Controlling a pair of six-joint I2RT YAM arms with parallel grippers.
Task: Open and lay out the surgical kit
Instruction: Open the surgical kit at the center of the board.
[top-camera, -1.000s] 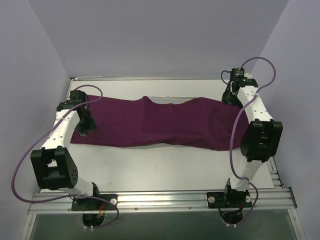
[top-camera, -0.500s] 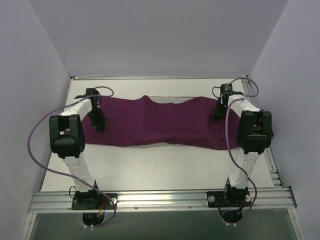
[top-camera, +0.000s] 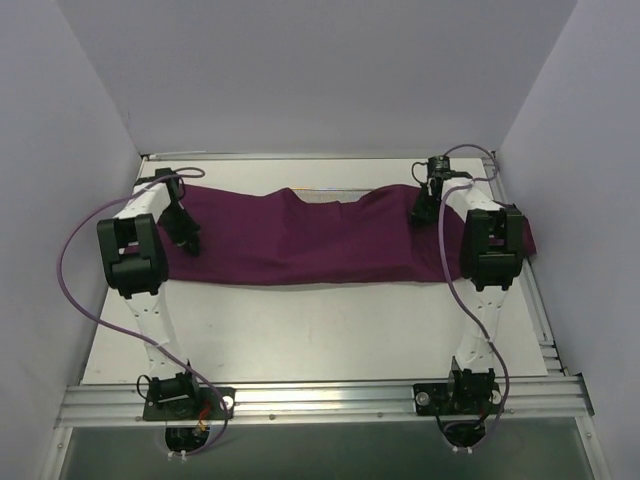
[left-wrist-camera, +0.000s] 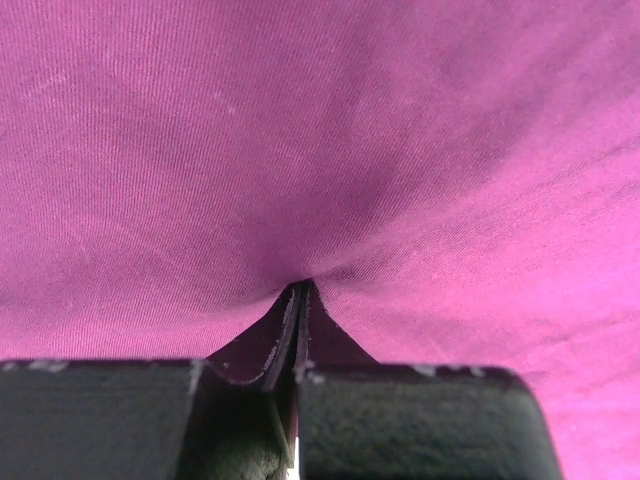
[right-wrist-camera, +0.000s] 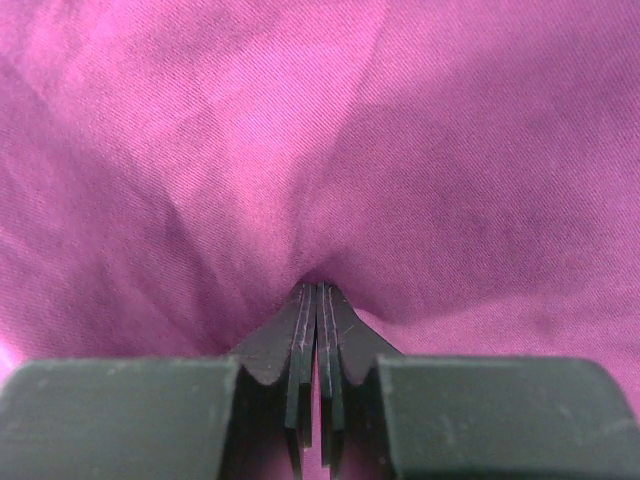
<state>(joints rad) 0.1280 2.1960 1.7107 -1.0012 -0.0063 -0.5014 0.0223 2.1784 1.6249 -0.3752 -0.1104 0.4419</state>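
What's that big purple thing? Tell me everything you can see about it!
It is a big dark purple cloth, soft and finely woven, spread in a long band across the far half of the white table, from the left side almost to the right wall. It is wrinkled and bumpy in the middle, so something may lie under it. The left claw pinches a fold near its left end, and the right claw pinches a fold near its right end.

cloth wrap (top-camera: 310, 240) on table (top-camera: 300, 330), left to right across far half
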